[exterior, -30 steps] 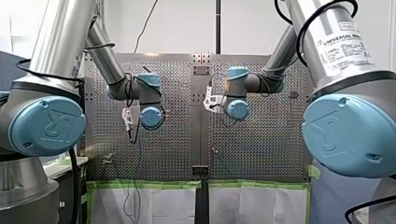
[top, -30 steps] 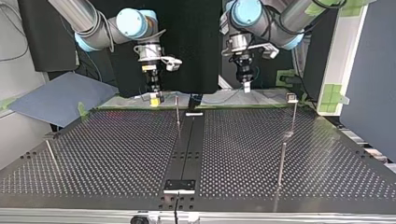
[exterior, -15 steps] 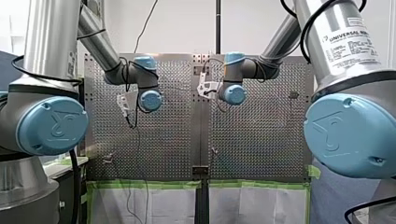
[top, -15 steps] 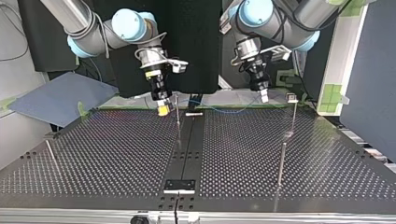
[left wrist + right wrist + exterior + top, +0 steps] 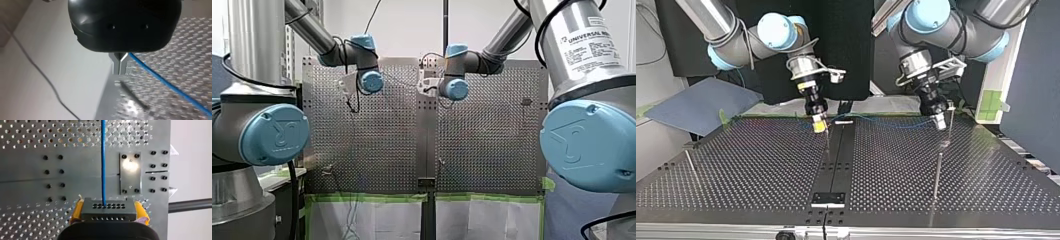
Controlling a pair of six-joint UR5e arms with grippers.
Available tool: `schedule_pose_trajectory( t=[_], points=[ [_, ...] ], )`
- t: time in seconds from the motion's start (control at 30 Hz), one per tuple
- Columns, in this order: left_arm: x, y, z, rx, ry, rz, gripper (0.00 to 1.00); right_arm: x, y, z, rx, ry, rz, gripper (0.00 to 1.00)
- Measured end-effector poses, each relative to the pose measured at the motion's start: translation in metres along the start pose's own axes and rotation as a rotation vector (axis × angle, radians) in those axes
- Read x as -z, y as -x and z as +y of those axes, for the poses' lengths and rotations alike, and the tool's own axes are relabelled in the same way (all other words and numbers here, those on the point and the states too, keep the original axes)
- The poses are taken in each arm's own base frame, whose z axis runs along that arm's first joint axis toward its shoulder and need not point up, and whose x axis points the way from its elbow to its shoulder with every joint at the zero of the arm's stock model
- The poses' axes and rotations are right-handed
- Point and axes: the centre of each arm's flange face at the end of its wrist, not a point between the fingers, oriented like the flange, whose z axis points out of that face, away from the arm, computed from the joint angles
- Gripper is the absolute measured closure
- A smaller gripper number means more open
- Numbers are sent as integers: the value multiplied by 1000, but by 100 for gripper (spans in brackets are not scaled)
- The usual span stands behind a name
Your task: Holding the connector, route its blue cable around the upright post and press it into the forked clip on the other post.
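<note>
Found, nearest the top view's camera, a thin upright post on the perforated table, at the view's right. Met, further back and at the middle, a second post, with my right gripper just beside its upper part. Clamped there, between yellow pads, the connector: a dark grey block with two rows of small round holes on its top face and one row along its side. Left no gap between pads and block. Traced the blue cable out of one hole in the top rows: thin, round, bright blue, running straight ahead of the gripper over the table and past a small bolted metal plate. Followed it in the top view as a fine line, low over the table's far edge, across to my left gripper. Showed there metal fingers pressed together with no gap, the cable coming out at their side and slanting away over the table, seemingly nipped between them. Stood just beside the post carrying the forked clip. Could not tell whether cable touched clip.
</note>
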Motion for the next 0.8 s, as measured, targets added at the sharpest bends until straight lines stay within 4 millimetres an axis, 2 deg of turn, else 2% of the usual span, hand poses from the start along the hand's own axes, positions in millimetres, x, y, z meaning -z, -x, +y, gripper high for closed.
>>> schedule_pose_trajectory(
  t=[0.2, 0.4, 0.57, 0.8],
  points=[
    [-23, 36, -5, 20, -13, -44, 99, -12, -21, -10, -4, -24, 24, 98],
    [-36, 62, 5, 13, -22, -61, 99, -22, -41, -20, -6, -45, 41, 98],
    [-55, 65, 13, 0, -24, -48, 99, -29, -58, -31, -10, -62, 45, 98],
    [-89, 56, 22, -42, -19, -15, 99, -41, -85, -36, -24, -69, 88, 98]
  ],
)
